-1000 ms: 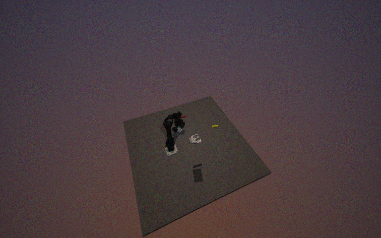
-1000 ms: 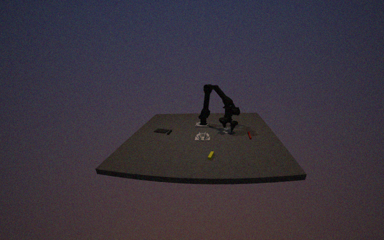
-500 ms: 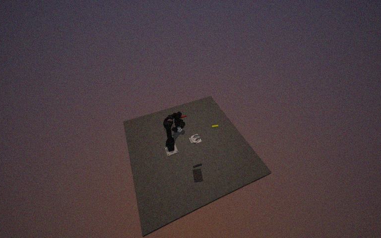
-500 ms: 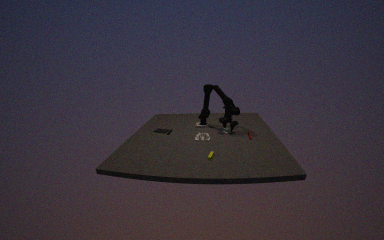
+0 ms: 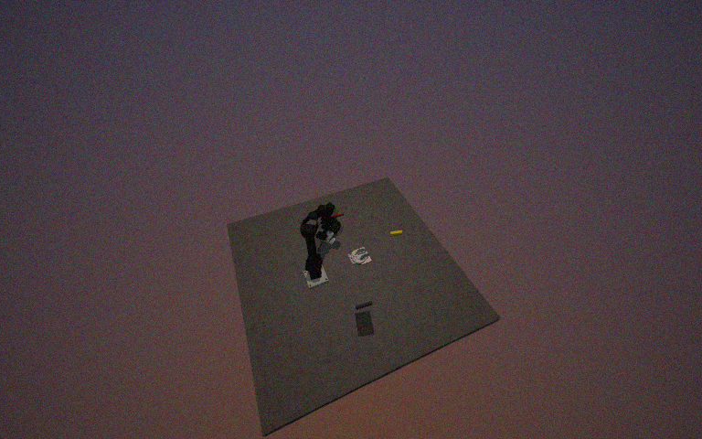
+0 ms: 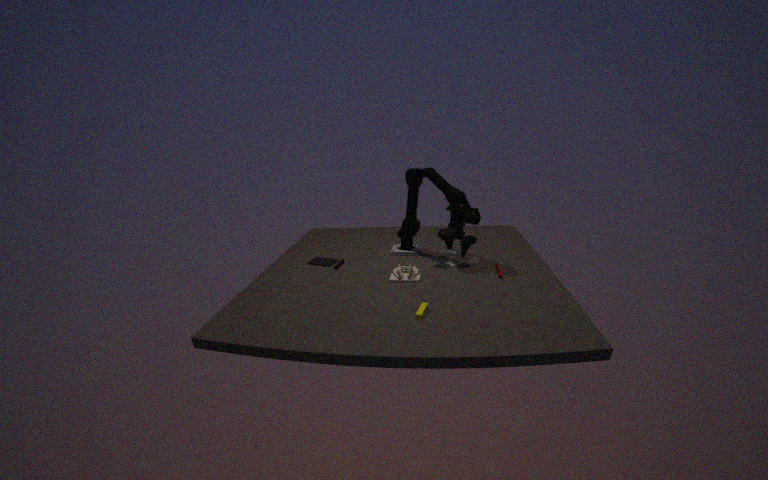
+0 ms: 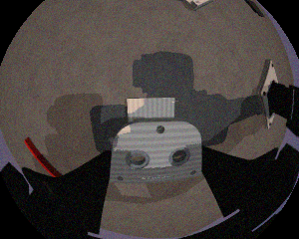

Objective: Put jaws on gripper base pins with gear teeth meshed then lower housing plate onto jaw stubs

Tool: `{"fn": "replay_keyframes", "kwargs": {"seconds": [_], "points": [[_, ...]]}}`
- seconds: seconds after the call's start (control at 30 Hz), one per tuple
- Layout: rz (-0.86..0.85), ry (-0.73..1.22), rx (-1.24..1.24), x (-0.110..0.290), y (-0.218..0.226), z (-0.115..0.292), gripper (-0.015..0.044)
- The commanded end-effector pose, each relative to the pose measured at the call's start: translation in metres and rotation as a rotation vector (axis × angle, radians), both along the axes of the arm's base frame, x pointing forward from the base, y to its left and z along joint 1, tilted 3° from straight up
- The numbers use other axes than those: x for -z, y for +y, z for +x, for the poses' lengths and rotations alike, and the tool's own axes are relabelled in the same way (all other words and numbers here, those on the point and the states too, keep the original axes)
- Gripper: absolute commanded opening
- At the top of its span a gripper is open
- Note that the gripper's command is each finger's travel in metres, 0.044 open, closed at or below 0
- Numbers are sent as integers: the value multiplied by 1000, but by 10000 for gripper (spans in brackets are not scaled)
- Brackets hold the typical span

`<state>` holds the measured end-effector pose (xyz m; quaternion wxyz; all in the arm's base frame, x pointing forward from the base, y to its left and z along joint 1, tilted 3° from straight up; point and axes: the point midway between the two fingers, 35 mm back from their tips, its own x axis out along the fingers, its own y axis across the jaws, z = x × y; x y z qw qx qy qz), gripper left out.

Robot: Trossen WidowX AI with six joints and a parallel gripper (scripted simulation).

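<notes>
The housing plate [image 7: 156,141] [image 5: 331,238], pale with two round holes and a small dark hole, is between my fingers. My gripper [image 7: 155,153] [image 6: 456,249] is shut on its two sides, with the fingers wide apart. The plate is above the table; a pale block [image 7: 158,108] shows just beyond its rounded edge in the wrist view. The white gripper base [image 5: 366,262] [image 6: 405,280] lies apart from my gripper, with curved white jaws on it. The top and exterior views are too small and dark to tell whether their teeth mesh.
A red rod [image 5: 338,215] [image 6: 499,271] [image 7: 42,158] lies near the gripper. A yellow bar [image 5: 396,232] [image 6: 421,310] lies beyond the gripper base. A dark flat plate [image 5: 365,323] [image 6: 323,261] and a dark bar [image 5: 363,305] [image 6: 339,264] lie on the arm's other side.
</notes>
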<state>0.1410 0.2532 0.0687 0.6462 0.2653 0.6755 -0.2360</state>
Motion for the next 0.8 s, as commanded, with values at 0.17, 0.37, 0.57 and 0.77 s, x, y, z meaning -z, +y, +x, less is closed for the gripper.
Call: {"fn": "replay_keyframes", "kwargs": {"seconds": [0.17,0.37,0.57,0.77], "points": [[6,-6,-1,-30,-1,1,351],[5,-6,0,-45,-3,1,351],[5,-8,-17,-44,-6,5,351],[4,-14,-86,-43,-19,21,351]]}}
